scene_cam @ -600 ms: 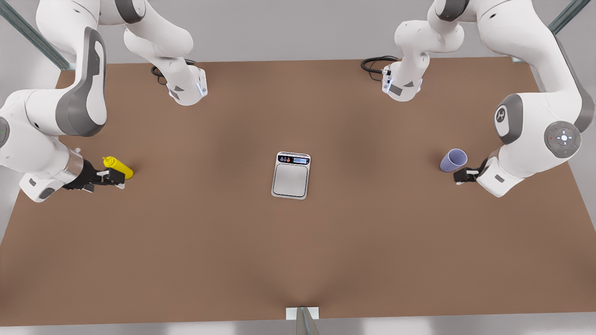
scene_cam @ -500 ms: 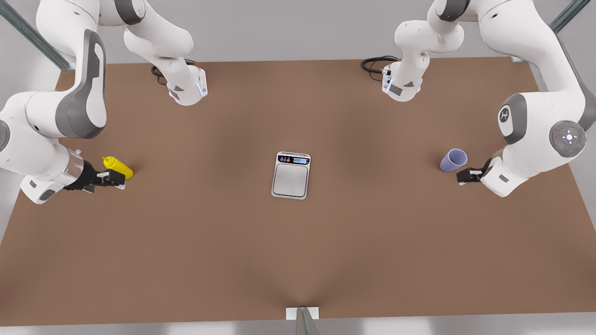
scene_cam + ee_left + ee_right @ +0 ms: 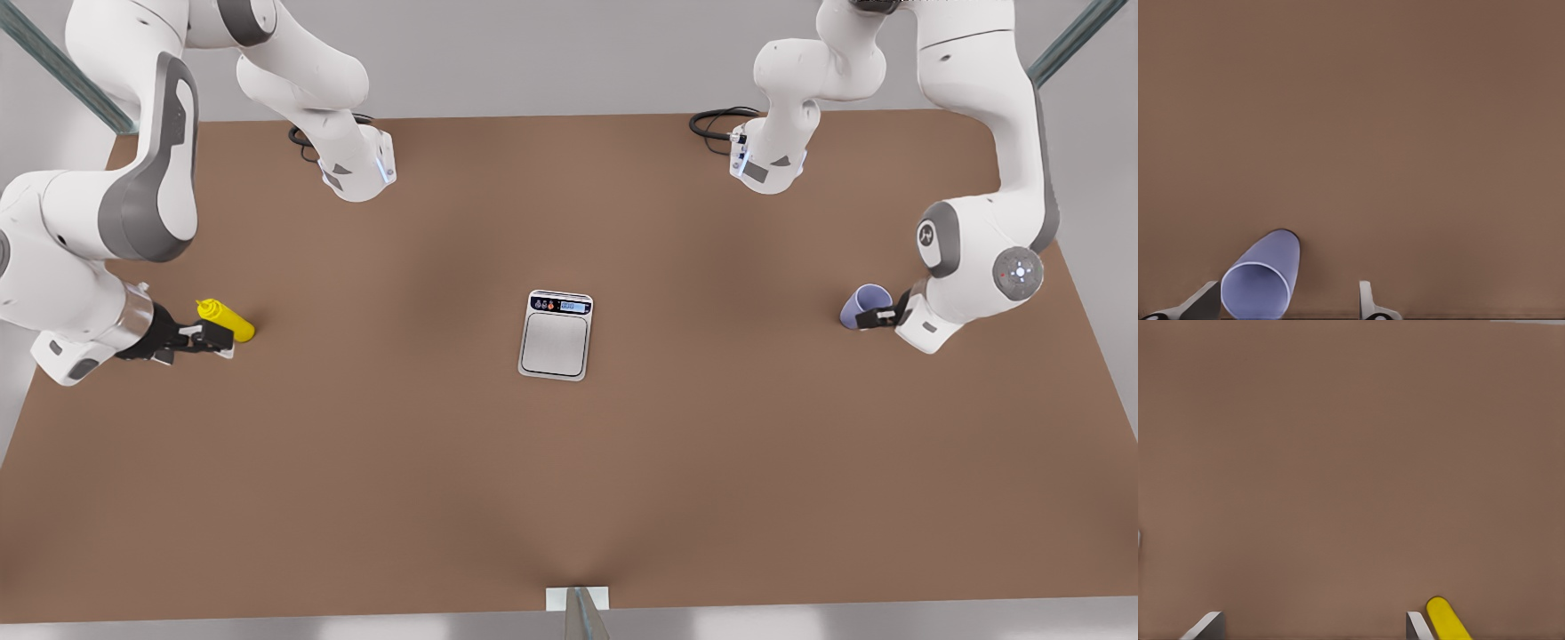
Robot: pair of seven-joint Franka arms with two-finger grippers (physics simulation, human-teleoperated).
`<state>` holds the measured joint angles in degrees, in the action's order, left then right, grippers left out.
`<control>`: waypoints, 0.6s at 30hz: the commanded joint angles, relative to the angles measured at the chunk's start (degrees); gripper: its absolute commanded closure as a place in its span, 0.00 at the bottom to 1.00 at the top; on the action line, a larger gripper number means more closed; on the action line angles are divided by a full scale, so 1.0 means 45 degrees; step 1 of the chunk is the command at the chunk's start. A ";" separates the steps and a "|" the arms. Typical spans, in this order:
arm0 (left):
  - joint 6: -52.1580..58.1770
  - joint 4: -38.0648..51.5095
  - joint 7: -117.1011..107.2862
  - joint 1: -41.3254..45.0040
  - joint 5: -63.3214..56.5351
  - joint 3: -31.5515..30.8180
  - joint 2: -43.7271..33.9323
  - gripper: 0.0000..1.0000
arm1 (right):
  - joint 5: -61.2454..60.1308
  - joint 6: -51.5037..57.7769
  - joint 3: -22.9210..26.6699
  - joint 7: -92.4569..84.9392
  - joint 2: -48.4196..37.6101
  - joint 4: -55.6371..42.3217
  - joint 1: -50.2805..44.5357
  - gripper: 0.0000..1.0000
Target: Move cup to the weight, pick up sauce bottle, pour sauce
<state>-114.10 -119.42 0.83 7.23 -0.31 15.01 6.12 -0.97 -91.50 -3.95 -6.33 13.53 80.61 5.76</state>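
Left gripper (image 3: 867, 316) fingers (image 3: 1205, 303) spread wide and holding nothing, the cup (image 3: 865, 306) between them but hard against one finger, standing near the surface (image 3: 569, 480) edge on the front view's right. We would centre it before squeezing, or the closing stroke may shove or tip the tapered wall. Right gripper (image 3: 213, 338) fingers (image 3: 1417, 627) also spread and unloaded; the sauce bottle (image 3: 227, 321) sits just outside one finger near the opposite edge, so it needs a sideways shift. The weight (image 3: 555, 335) waits mid-surface, bare, well apart from both.
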 commanded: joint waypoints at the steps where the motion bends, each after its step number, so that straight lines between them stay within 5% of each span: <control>1: -0.0014 -0.0141 -0.0008 0.0015 -0.0048 0.0005 0.0006 0.00 | 0.0000 0.0000 -0.0001 0.0001 0.0002 -0.0002 -0.0010 0.00; 18: -0.1304 -0.2095 -0.0907 0.0074 -0.1005 0.0044 0.1002 0.00 | 0.0000 0.0215 0.0039 -0.0136 0.0158 0.0076 -0.0010 0.00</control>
<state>-120.02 -128.85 -3.33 7.55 -4.36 15.20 11.20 -0.92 -90.44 -3.78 -7.11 14.24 81.00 5.73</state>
